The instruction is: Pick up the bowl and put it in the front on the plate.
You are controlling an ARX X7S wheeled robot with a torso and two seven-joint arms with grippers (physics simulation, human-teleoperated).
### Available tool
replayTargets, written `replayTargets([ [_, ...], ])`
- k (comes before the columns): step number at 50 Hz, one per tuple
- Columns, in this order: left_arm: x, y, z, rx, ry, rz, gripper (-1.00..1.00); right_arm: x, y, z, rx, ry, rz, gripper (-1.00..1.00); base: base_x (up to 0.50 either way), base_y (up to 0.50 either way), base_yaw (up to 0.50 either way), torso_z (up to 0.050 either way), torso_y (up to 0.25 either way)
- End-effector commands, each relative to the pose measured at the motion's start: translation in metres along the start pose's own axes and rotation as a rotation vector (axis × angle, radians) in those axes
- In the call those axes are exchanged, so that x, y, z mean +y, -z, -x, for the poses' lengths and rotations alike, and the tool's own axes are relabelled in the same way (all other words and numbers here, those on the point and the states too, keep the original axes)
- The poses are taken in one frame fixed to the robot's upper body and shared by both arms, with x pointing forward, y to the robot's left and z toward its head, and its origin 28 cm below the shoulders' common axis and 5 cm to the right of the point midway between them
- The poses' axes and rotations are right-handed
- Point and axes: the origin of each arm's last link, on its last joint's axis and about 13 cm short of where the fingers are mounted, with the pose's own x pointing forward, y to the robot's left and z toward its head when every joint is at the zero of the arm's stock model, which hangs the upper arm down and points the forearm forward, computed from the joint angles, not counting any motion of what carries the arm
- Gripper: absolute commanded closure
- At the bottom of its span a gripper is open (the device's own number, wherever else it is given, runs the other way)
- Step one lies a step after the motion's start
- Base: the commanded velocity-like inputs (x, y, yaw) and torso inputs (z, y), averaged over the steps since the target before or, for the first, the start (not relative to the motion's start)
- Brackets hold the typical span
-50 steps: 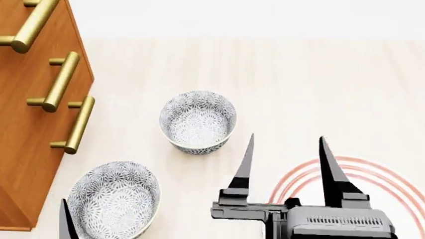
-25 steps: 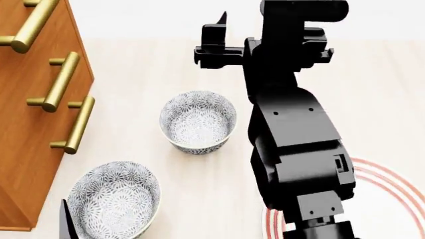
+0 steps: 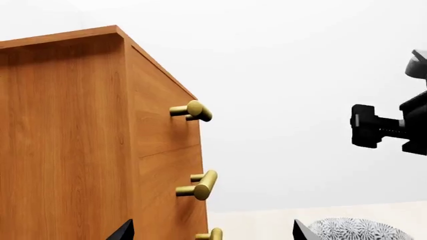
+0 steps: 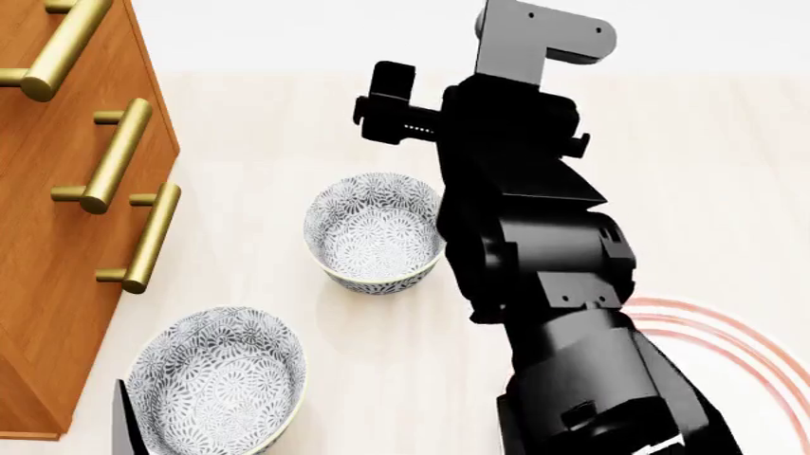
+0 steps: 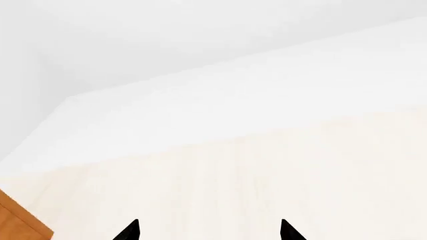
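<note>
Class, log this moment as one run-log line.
right arm: raised over table | jaws: apart, empty | far bowl: untouched | near bowl: untouched | plate: bare

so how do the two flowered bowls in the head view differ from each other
The far bowl sits mid-table and shows whole apart from its right rim, which the right arm overlaps; the near bowl lies toward the wooden cabinet, cut off by the picture's bottom edge. The near bowl looks larger, likely only from being closer to the camera. Both are upright, empty, white with the same dense grey flower pattern.
</note>
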Motion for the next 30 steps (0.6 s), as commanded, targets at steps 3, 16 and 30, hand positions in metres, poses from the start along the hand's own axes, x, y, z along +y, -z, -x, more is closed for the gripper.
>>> replayTargets([
  [3, 0.0, 0.003, 0.0, 0.011, -0.002, -0.003, -1.0, -0.006, 0.012, -0.003, 0.044, 0.076, 0.02, -1.0, 0.0, 0.0, 0.0, 0.0, 0.0],
  [16, 0.0, 0.003, 0.0, 0.027, -0.004, 0.0, -1.0, -0.004, 0.024, -0.002, 0.076, 0.065, -0.014, -1.0, 0.0, 0.0, 0.0, 0.0, 0.0],
  [30, 0.0, 0.006, 0.0, 0.046, -0.003, 0.001, -1.0, -0.004, 0.035, -0.001, 0.083, 0.076, -0.057, -1.0, 0.0, 0.0, 0.0, 0.0, 0.0],
])
